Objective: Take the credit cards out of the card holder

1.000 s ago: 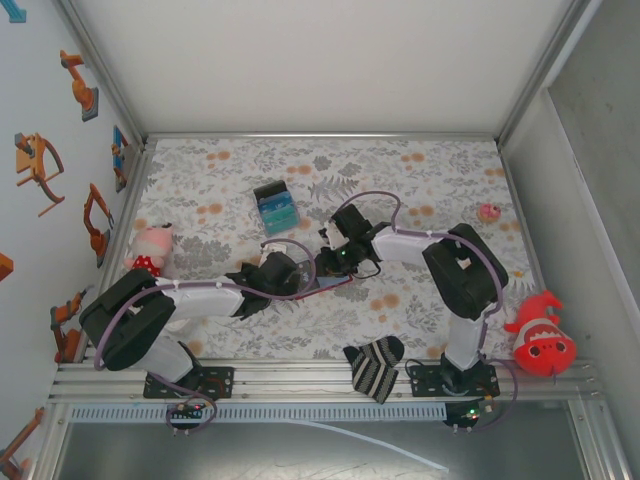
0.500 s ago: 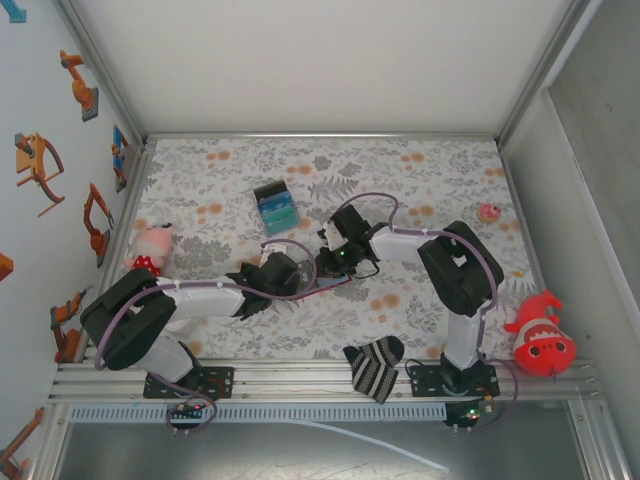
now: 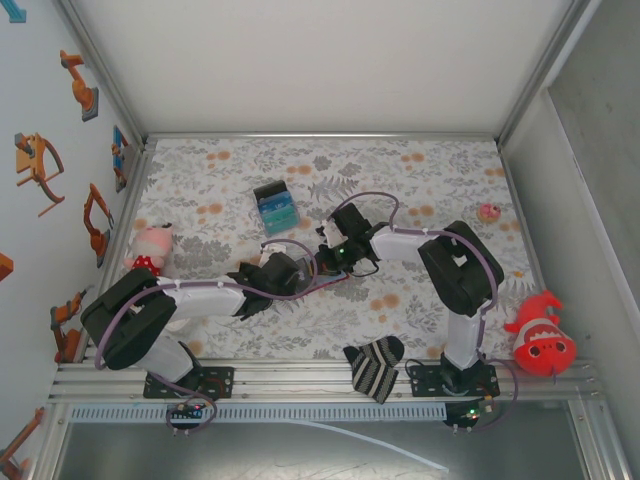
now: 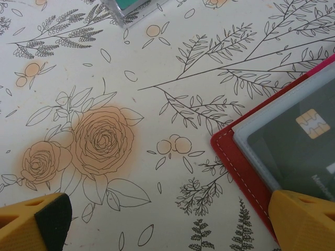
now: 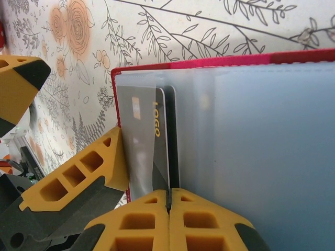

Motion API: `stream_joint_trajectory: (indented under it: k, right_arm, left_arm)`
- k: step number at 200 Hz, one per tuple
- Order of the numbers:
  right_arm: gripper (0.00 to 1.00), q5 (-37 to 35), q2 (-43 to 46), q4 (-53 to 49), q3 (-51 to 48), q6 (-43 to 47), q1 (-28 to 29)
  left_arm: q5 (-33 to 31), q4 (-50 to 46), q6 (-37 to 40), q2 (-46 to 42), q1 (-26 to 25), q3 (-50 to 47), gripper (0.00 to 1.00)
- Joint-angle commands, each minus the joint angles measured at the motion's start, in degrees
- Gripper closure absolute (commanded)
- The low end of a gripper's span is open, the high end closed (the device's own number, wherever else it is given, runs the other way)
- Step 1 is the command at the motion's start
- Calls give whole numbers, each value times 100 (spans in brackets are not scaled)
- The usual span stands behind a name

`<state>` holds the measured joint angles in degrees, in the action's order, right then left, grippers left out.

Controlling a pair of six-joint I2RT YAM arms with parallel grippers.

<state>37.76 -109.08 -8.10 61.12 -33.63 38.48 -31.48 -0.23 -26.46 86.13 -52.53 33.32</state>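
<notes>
top looks down; both close wrist views share card holder point(image 4: 236, 166).

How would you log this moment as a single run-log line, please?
phase: card extraction | left pincer: open, one finger at card holder edge | right pincer: shut on credit card | card: not yet out of holder

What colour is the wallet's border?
The wallet has a red border; clearest in the left wrist view.
</notes>
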Motion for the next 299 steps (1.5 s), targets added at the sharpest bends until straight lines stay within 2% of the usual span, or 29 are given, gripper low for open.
stream_joint_trajectory:
  k: [1,134,202,235,299]
  right_arm:
    - [100,-220,88,-80,-70,122,-11]
    - [100,-1310,424,-1112,171,848,-192]
    - [100,-1139,475,-993,141,673,-192]
    - [100,-1113,543,-873,67,467,-192]
    - [87,-893,594,-592,-155,130,-192]
  left_arm:
    - [0,-263,-85,35,-51,87,3]
    - [-3,-273,-162,-84,-57,72,3]
    - [-5,-42,228,-562,-98,446,3]
    - [-72,-93,420,-156,-123,783,3]
    - [-124,-221,321,609,-125,904,3]
